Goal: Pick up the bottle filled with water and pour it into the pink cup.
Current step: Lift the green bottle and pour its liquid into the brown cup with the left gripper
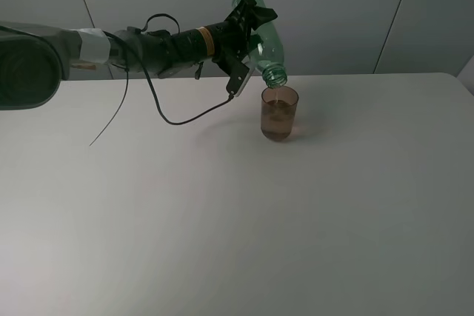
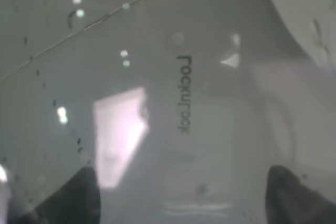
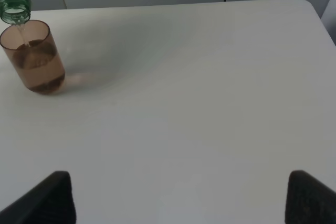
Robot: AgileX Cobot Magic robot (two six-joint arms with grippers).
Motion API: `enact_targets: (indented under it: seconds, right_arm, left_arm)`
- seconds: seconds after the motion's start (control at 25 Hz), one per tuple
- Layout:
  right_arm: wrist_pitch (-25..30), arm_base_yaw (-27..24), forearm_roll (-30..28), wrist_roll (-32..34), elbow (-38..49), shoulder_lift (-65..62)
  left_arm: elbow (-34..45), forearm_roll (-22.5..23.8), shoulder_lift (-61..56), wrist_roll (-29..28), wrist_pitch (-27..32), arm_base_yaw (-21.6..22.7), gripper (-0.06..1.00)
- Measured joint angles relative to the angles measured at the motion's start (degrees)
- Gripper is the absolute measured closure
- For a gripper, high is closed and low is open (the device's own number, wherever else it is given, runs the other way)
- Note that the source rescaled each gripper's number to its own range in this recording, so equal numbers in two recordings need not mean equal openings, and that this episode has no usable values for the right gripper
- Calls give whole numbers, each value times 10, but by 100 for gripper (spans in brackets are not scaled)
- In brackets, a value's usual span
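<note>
- Lift done: left end effector point(image 1: 250, 46) clamps the tall transparent green plastic bottle point(image 1: 269, 51), tilted mouth-down just above the small translucent brownish-pink plastic cup point(image 1: 279, 112) on the white worktop point(image 1: 222, 220).
- Pour under way: the cup is partly filled, so the pour likely remains to be finished.
- Right end effector point(image 3: 181, 200): spread, empty.

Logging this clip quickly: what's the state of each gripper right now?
Left gripper: shut on the bottle, tilted over the pink cup.
Right gripper: open, holding nothing.
</note>
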Motion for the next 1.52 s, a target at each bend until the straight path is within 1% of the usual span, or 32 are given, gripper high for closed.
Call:
enact_targets:
  seconds: [0.68, 0.92, 1.16, 1.52]
  right_arm:
    - [0, 0, 0, 0, 0, 0]
    - [0, 0, 0, 0, 0, 0]
    - [0, 0, 0, 0, 0, 0]
    - [0, 0, 0, 0, 0, 0]
  left_arm:
    - [0, 1, 0, 42, -23, -8, 94]
    - [0, 0, 0, 83, -26, -10, 94]
    - [0, 0, 0, 96, -28, -13, 94]
    - [0, 0, 0, 97, -28, -13, 94]
